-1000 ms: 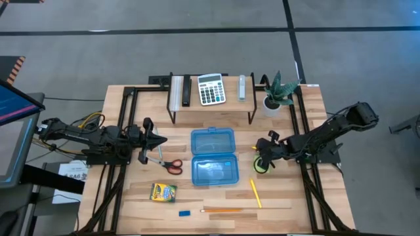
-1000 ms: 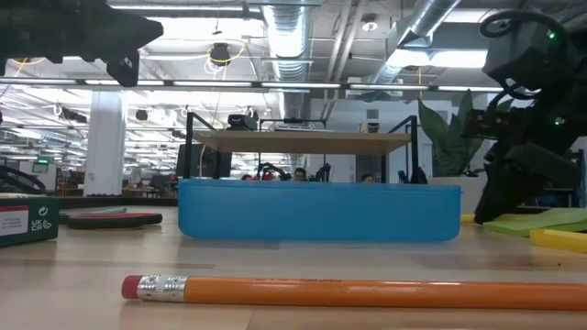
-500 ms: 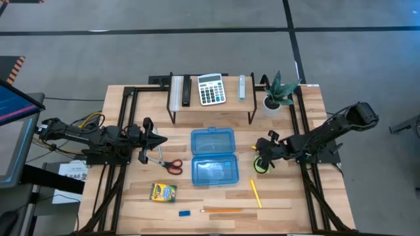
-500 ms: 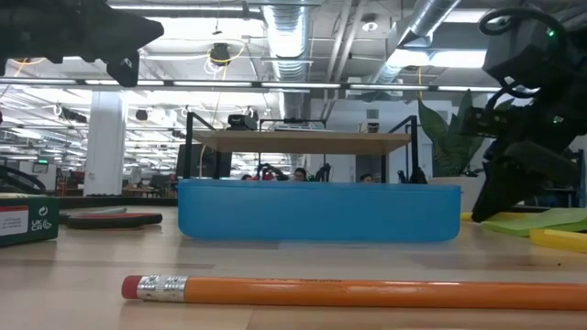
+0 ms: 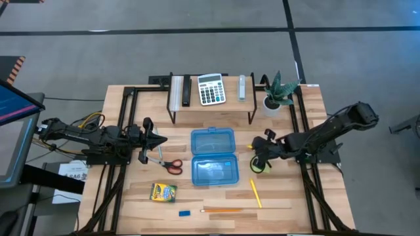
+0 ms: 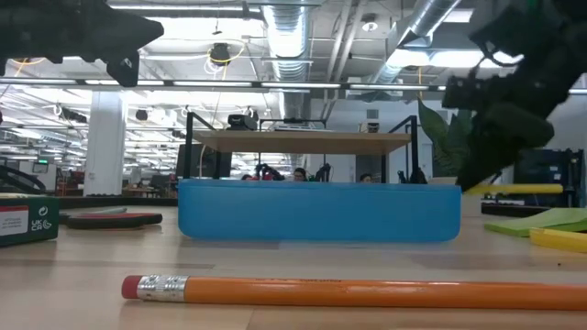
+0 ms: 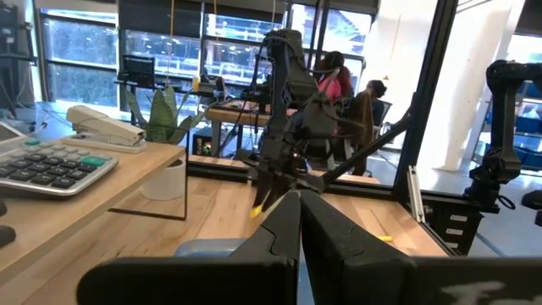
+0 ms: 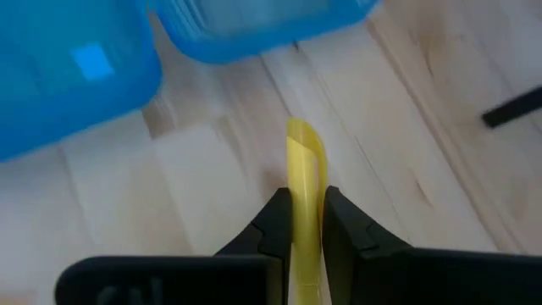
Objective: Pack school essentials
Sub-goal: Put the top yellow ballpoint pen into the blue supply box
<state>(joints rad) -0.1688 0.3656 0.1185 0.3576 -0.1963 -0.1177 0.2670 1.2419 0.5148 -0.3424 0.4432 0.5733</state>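
A yellow highlighter sits pinched between the fingers of my right gripper (image 5: 257,155), lifted clear of the wooden table (image 5: 308,111) just beside the open blue case (image 5: 213,157). The green sticky notes (image 5: 262,167) lie on the wood right beneath my claw. My left gripper (image 5: 157,140) waits on the other side of the case with its fingers pressed together and nothing in them, near the red-handled scissors (image 5: 169,164). Along the front edge rest the yellow crayon box (image 5: 163,192), the tiny blue eraser (image 5: 184,212), the orange pencil (image 5: 221,210) and the yellow pencil (image 5: 255,193).
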